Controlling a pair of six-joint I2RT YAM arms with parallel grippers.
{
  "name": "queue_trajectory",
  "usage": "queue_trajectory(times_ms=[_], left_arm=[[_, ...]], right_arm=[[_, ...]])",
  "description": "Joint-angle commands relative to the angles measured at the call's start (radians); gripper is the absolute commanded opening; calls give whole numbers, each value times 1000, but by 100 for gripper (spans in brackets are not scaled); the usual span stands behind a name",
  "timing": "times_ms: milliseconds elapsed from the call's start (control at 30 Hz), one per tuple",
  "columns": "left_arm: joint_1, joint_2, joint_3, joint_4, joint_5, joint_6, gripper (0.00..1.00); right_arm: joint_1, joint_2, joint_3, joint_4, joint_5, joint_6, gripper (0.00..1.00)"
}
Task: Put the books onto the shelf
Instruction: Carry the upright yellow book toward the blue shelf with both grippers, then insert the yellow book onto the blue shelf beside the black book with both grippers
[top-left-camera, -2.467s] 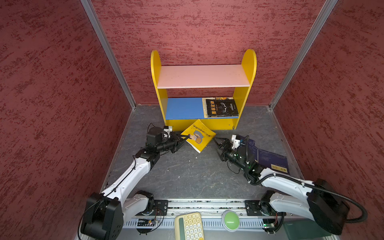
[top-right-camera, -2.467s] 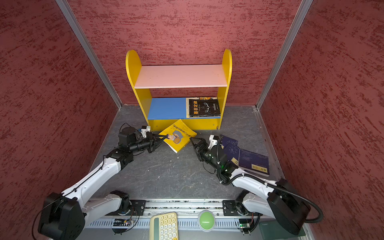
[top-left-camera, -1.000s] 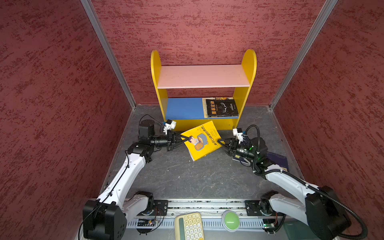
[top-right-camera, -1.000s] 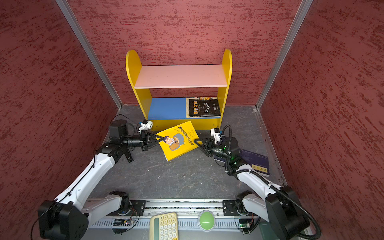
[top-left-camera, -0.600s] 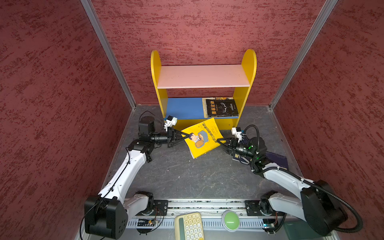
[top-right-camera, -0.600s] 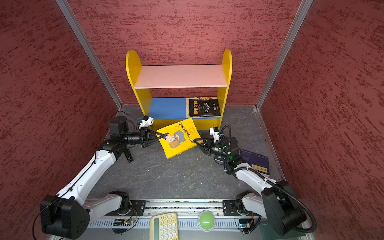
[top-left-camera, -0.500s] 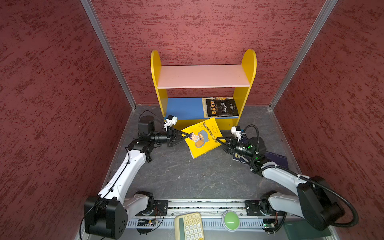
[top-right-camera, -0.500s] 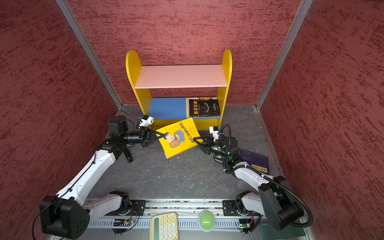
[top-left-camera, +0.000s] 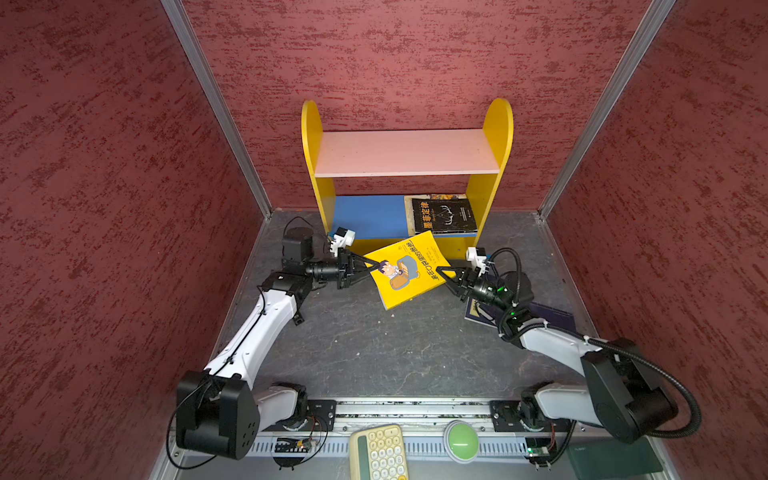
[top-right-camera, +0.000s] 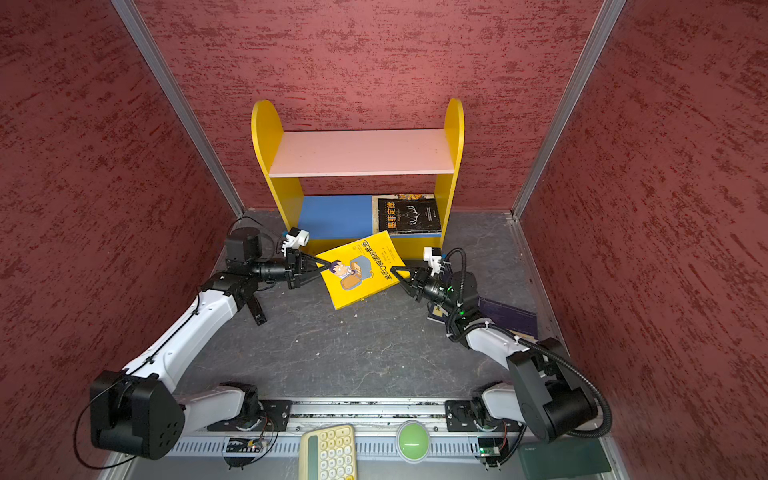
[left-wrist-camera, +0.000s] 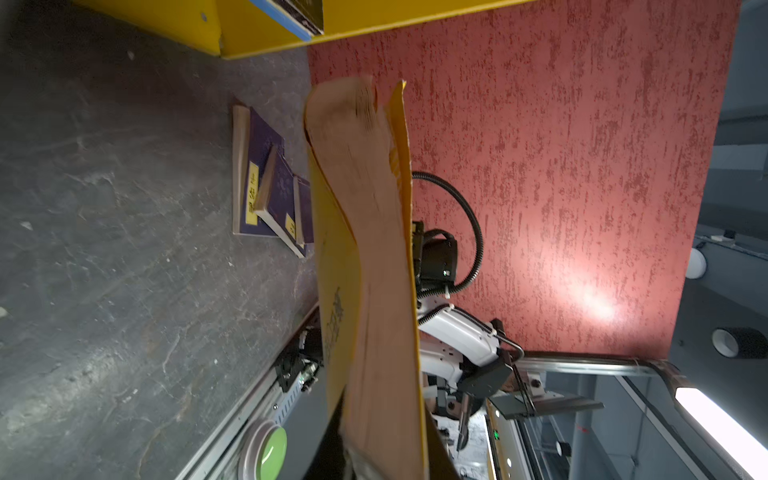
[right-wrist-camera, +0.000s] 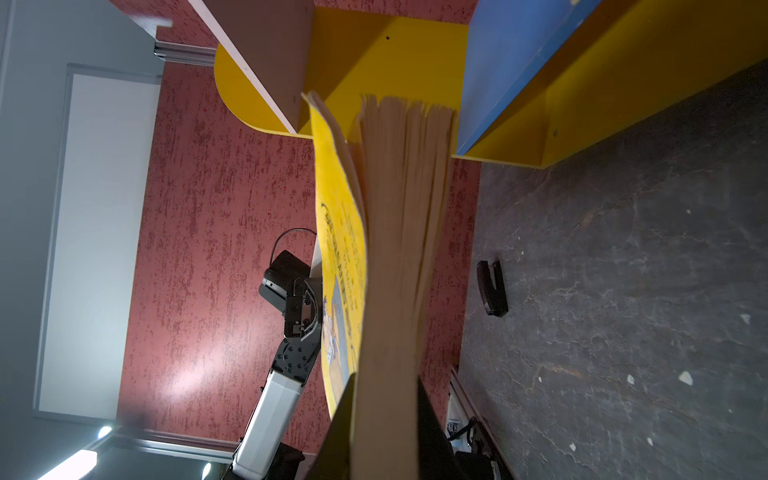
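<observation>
While both arms reach toward the front of the shelf (top-left-camera: 311, 145), the yellow cartoon-cover book (top-left-camera: 409, 270) hangs tilted between them, just in front of the shelf's yellow base (top-left-camera: 457, 245). Its top corner overlaps that base in both top views. Left gripper (top-left-camera: 375, 267) is clamped on the book's edge toward the shelf's left side; the left wrist view shows the book running out from between the jaws, pages bowed. Right gripper (top-left-camera: 440, 274) is pinched on the opposite edge, toward the shelf's right side; the right wrist view shows the jaws flat against both faces of the book, front cover peeling slightly off the pages. Can't tell whether the book's low corner touches the floor. Black book with orange characters (top-left-camera: 442, 216) lies flat on the blue lower board (top-left-camera: 365, 216) at the shelf's right end, another cover peeking out under its back edge. Navy books with yellow labels (left-wrist-camera: 266, 183) lie overlapped on the floor in front of the shelf's right end, partly hidden by the right arm in both top views. Pale yellow keypad (top-left-camera: 378, 453) and green button (top-left-camera: 460, 442) sit by the rail, well apart from the shelf.
</observation>
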Motion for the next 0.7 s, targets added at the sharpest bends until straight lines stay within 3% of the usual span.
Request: queue_trajectory(times_ms=[0,33,133,233,433,667], left_arm=[[-4,10,50,120,-162,-71,37],[-6,11,47,147,-203,-94,39],[-6,7,31,199,-316,-144,65],[-13,2,19,200,-393,-152,80],[-102,6,27,93,-523,-97,90],[-269,57,-26,243,-645,-196,91]], right_arm=[[-14,-43,48,30,18,-17,14],[-24,-47,54,35,27,-13,14],[-62,-47,74,59,40,0,14],[-110,-27,106,72,29,9,14],[-200,33,176,95,20,36,12],[-247,83,242,104,17,26,13]])
